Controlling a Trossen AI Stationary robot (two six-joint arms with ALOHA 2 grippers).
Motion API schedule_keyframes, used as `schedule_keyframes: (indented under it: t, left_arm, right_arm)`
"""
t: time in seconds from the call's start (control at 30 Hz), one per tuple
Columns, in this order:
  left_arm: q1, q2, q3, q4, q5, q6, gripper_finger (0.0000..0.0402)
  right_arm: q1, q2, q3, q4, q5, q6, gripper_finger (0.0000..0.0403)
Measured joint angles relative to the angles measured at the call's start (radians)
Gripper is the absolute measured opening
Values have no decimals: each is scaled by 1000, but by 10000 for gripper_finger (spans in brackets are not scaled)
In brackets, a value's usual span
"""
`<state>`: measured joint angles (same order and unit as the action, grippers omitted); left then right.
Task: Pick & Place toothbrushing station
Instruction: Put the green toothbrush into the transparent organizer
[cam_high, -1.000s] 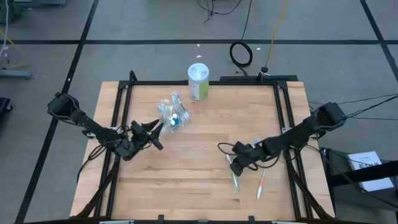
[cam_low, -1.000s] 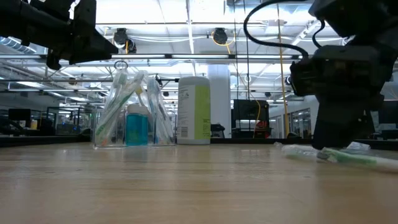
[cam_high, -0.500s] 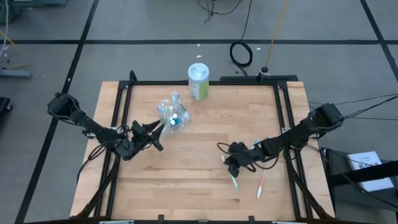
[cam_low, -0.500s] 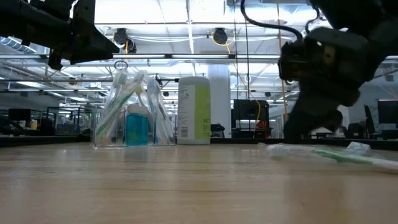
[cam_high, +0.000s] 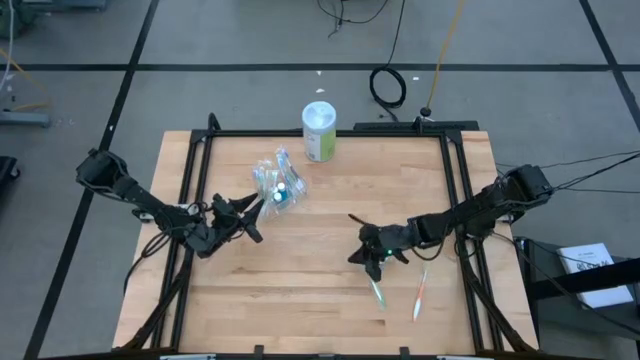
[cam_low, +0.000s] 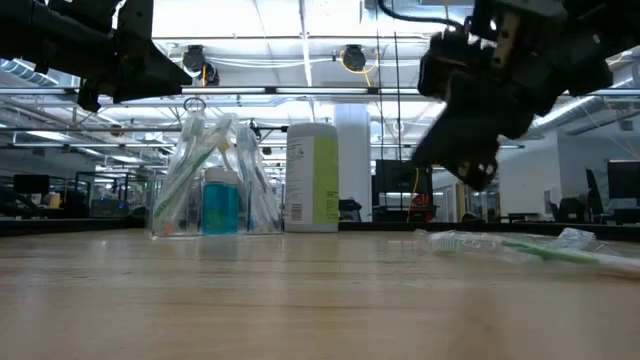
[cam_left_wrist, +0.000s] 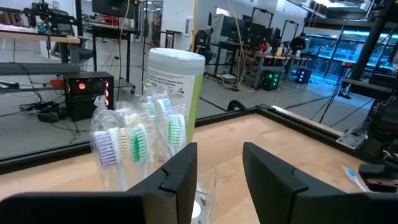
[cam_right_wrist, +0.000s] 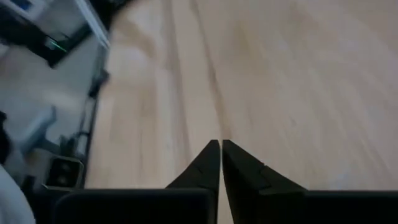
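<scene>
Toothbrushes (cam_high: 278, 176) are mostly standing in the clear container (cam_high: 268, 186) my half-parted left claw (cam_high: 252, 213) is guarding; my right claw (cam_high: 369, 259), pinched together empty, is leaving a green toothbrush (cam_high: 378, 291) and an orange toothbrush (cam_high: 419, 296) on the surface (cam_high: 320, 310).

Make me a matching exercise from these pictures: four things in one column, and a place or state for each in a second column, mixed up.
Things:
1. green-and-white canister
2. clear container
3. right pincer
4. orange toothbrush

Places or states:
A. shut and empty, raised above the wood
B. lying flat near the table's front right
C. standing at the table's back edge
D. standing full of toothbrushes, just ahead of the left pincer

Pairs: 1-C, 2-D, 3-A, 4-B
</scene>
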<state>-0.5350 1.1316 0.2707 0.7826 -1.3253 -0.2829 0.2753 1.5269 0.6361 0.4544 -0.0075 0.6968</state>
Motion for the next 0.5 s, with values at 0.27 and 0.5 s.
schedule_keyframes:
  t: [0.27,0.5]
  left_arm:
    - [9,0,0,0,0,0,131]
    - [39,0,0,0,17,-1,131]
  right_arm:
    - [-14,0,-1,-299,-20,88,82]
    - [-21,0,0,-298,-47,85,149]
